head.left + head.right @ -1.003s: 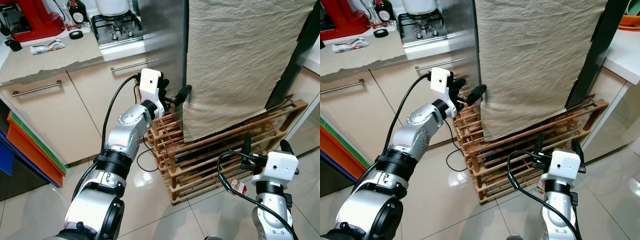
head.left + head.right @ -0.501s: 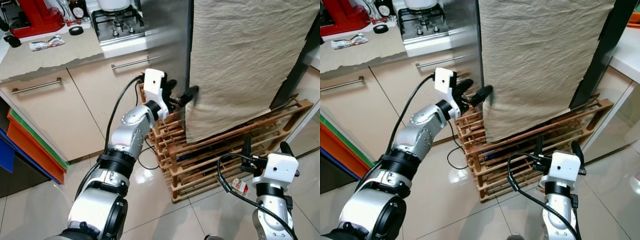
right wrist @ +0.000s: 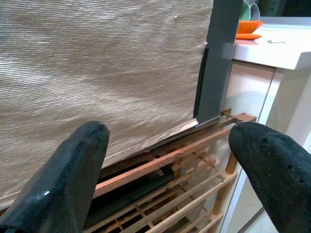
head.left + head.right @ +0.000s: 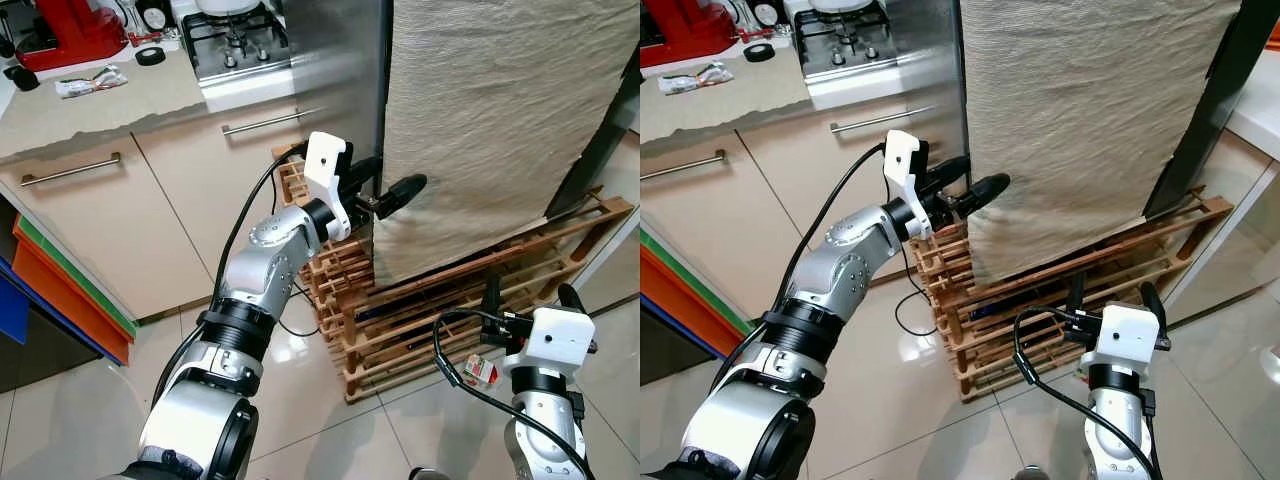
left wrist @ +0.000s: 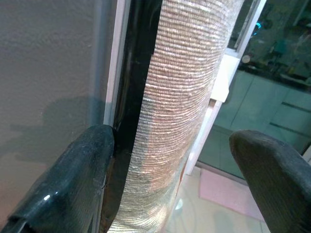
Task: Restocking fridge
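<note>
A home kitchen, from what I see through the head cameras.

I look down on beige base cabinets [image 4: 120, 215] with long metal bar handles [image 4: 70, 169], a pale worktop [image 4: 95, 115] carrying a gas hob [image 4: 235, 50] and a red stand mixer [image 4: 75, 35], and glossy floor tiles [image 4: 310, 420]. A tall steel fridge [image 4: 340, 80] stands draped in a beige cloth [image 4: 500, 120], with a slatted wooden rack [image 4: 420, 310] at its foot.
</note>
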